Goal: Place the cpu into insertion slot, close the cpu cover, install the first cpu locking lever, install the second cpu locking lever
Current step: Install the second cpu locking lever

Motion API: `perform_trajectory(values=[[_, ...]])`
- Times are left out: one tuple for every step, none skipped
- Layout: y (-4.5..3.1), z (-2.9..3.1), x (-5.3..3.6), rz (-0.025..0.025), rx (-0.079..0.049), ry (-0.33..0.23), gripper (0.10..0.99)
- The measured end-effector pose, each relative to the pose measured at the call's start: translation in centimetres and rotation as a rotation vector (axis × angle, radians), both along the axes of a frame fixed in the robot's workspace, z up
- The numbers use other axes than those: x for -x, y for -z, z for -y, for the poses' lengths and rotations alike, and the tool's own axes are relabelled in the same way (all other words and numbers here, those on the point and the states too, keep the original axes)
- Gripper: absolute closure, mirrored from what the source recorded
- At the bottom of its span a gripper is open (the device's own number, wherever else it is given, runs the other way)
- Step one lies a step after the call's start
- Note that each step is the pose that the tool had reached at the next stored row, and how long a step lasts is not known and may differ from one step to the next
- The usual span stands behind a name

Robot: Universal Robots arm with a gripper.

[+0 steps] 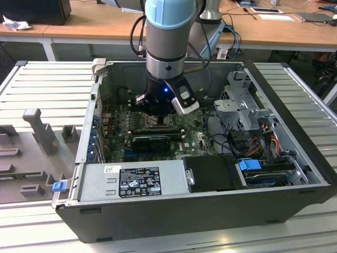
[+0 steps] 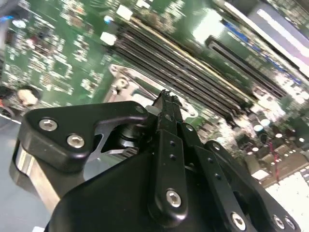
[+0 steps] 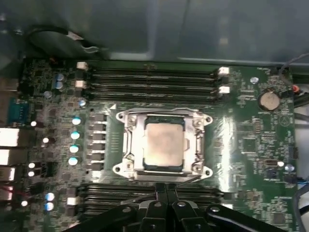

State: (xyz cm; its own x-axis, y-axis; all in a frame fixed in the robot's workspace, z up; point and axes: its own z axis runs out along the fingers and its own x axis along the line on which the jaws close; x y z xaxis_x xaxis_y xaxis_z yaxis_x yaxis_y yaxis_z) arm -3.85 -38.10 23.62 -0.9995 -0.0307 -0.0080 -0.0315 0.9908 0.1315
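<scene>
Seated flat in the insertion slot [image 3: 164, 146] on the green motherboard [image 3: 251, 140]: the cpu [image 3: 164, 145], with the cpu cover [image 3: 129, 145] lying closed around it. Fingers pressed together, gripping nothing, on the gripper [image 3: 165, 189], low inside the computer case [image 1: 295, 137] just beside the slot's edge, between 2 banks of memory slots [image 3: 149, 79].

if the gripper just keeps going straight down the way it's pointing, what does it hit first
Most likely the edge of the cpu cover, or a thin lever there. In the first wrist view the gripper points at the socket's near rim, beside the cpu; depth is unclear.
</scene>
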Motion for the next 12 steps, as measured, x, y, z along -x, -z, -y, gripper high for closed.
perform_trajectory(values=[[0.0, 0.03, 0.38, 0.0, 0.0, 0.0, 0.98], [0.0, 0.07, 0.74, 0.0, 0.0, 0.0, 0.98], [0.02, 0.12, 1.26, 0.0002, 0.0, 0.0, 0.98], [0.11, 0.14, 1.85, 0.0002, 0.0, -0.001, 0.98], [0.41, 0.17, 2.18, 0.0001, -0.002, -0.004, 0.98], [0.75, 0.17, 2.31, 0.0001, -0.004, -0.008, 0.98], [1.12, 0.17, 2.43, 0.0001, -0.007, -0.014, 0.98], [1.3, 0.17, 2.5, 0.0001, -0.008, -0.017, 0.98], [1.47, 0.17, 2.56, 0.0001, -0.009, -0.021, 0.98], [1.76, 0.17, 2.63, 0.0001, -0.01, -0.028, 0.98], [2.08, 0.17, 2.67, 0.0, -0.011, -0.035, 0.98], [2.35, 0.18, 2.69, 0.0, -0.012, -0.038, 0.98]])
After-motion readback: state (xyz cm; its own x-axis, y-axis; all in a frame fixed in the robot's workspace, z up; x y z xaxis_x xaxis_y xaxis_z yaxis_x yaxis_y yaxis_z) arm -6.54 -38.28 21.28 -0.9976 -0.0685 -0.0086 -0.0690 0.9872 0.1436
